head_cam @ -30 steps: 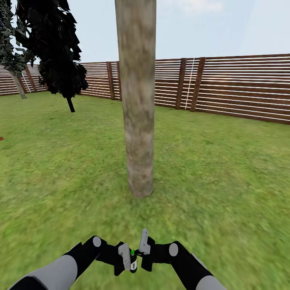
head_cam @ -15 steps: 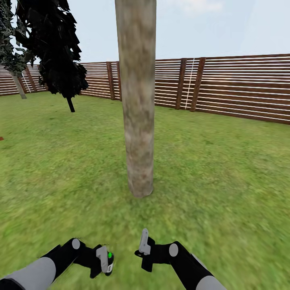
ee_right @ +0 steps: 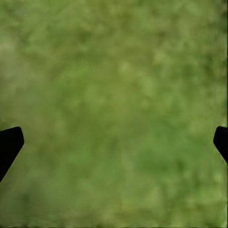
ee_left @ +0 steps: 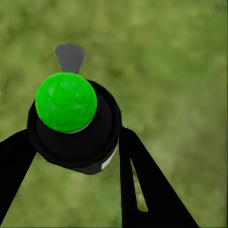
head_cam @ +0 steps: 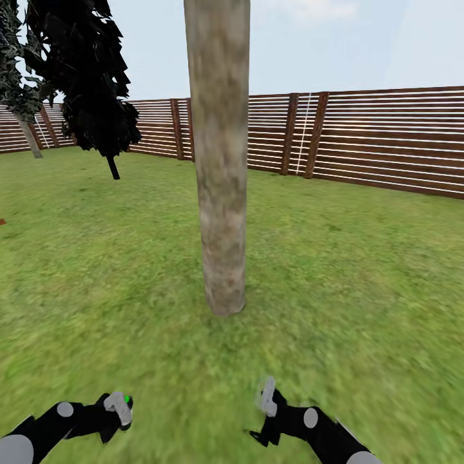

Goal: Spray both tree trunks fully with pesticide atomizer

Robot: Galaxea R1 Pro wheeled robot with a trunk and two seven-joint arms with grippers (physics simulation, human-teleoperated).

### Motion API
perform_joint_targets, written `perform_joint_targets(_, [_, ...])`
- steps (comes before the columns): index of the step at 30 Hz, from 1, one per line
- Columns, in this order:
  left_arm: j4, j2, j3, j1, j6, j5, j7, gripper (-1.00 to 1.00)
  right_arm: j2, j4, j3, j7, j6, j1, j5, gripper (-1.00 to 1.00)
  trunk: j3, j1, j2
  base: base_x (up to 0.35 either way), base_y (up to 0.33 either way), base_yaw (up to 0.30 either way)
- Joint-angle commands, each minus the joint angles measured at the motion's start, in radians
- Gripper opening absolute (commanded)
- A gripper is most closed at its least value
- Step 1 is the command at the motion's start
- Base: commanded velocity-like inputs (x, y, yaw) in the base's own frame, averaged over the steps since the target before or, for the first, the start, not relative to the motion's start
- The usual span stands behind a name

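- The garden's lawn (head_cam: 361,270) spreads to a slatted wooden fence (head_cam: 386,138) under a pale sky.
- A thick, mottled grey-tan tree trunk (head_cam: 219,161) stands upright straight ahead of the robot, with no white specks of pesticide visible on its bark.
- A near-black tree (head_cam: 90,77) stands well apart at the far left, by the fence.
- The right gripper (head_cam: 266,396) hangs low over the grass, its fingers spread wide with nothing between them (the right wrist view shows bare lawn).
- The left gripper (head_cam: 119,407) is clamped on the pesticide atomizer (ee_left: 71,121), low at the robot's left, near the grass.
- The atomizer, a dark round body with a green cap (ee_left: 65,101) and grey nozzle, looks small, rigid and light; its smooth rounded sides could slip, so a hold across the body below the cap seems soundest.
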Motion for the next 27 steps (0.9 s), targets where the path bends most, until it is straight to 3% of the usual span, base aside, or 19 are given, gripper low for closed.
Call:
perform_joint_targets(1, [0.013, -0.002, -0.001, 0.0, -0.001, 0.09, 0.022, -1.0, -0.005, 0.079, -0.052, -0.106, -0.001, 0.0, -0.014, 1.0, 0.0, 0.0, 0.0, 0.0, 0.0, 0.0])
perform_joint_targets(2, [0.032, -0.015, 0.0, 0.0, 0.003, 0.228, 0.072, -1.0, -0.014, 0.195, -0.123, -0.317, -0.007, 0.0, -0.024, 1.0, 0.0, 0.0, 0.0, 0.0, 0.0, 0.0])
perform_joint_targets(3, [0.04, -0.024, 0.0, 0.0, 0.005, 0.269, 0.095, -1.0, -0.016, 0.227, -0.139, -0.4, -0.015, 0.001, -0.027, 1.0, 0.0, 0.0, 0.0, 0.0, 0.0, 0.0])
perform_joint_targets(5, [0.062, -0.053, 0.0, 0.0, 0.01, 0.331, 0.17, -1.0, -0.02, 0.278, -0.17, -0.605, -0.087, 0.014, -0.062, 1.0, 0.0, 0.0, 0.0, 0.0, 0.0, 0.0])
perform_joint_targets(6, [0.07, -0.066, 0.0, 0.0, 0.012, 0.343, 0.202, -1.0, -0.021, 0.287, -0.177, -0.672, -0.127, 0.029, -0.086, 1.0, 0.0, 0.0, 0.0, 0.0, 0.0, 0.0])
perform_joint_targets(8, [0.083, -0.103, 0.003, 0.0, 0.037, 0.361, 0.309, -1.0, -0.024, 0.299, -0.188, -0.866, -0.231, 0.067, -0.188, 1.0, 0.0, 0.0, 0.0, 0.0, 0.0, 0.0])
perform_joint_targets(9, [0.085, -0.12, 0.004, 0.0, 0.075, 0.373, 0.354, -1.0, -0.025, 0.301, -0.19, -0.926, -0.252, 0.074, -0.238, 1.0, 0.0, 0.0, 0.0, 0.0, 0.0, 0.0])
perform_joint_targets(11, [0.082, -0.139, 0.003, 0.0, 0.133, 0.393, 0.414, -1.0, -0.027, 0.304, -0.192, -0.971, -0.269, 0.08, -0.326, 1.0, 0.0, 0.0, 0.0, 0.0, 0.0, 0.0])
perform_joint_targets(13, [0.086, -0.155, 0.003, 0.0, 0.152, 0.399, 0.434, -1.0, -0.034, 0.305, -0.192, -0.983, -0.274, 0.082, -0.372, 1.0, 0.0, 0.0, 0.0, 0.029, -0.003, 0.0])
perform_joint_targets(18, [0.082, -0.159, 0.003, 0.0, 0.158, 0.401, 0.44, -1.0, -0.033, 0.309, -0.192, -0.985, -0.275, 0.083, -0.386, 1.0, 0.0, 0.0, 0.0, 0.202, -0.13, 0.0])
perform_joint_targets(20, [0.079, -0.174, 0.002, 0.0, 0.166, 0.399, 0.448, -1.0, -0.025, 0.311, -0.192, -0.984, -0.275, 0.083, -0.387, 1.0, 0.0, 0.0, 0.0, 0.239, -0.179, 0.0])
perform_joint_targets(24, [0.064, -0.199, -0.001, -0.006, 0.239, 0.399, 0.484, -1.0, -0.01, 0.312, -0.192, -0.985, -0.275, 0.083, -0.387, 1.0, 0.0, 0.0, 0.0, 0.244, -0.184, -0.061])
perform_joint_targets(27, [-0.012, -0.204, 0.002, -0.01, 0.322, 0.399, 0.492, -1.0, -0.015, 0.309, -0.195, -0.985, -0.275, 0.083, -0.389, 1.0, 0.0, 0.0, 0.0, 0.249, -0.188, -0.236])
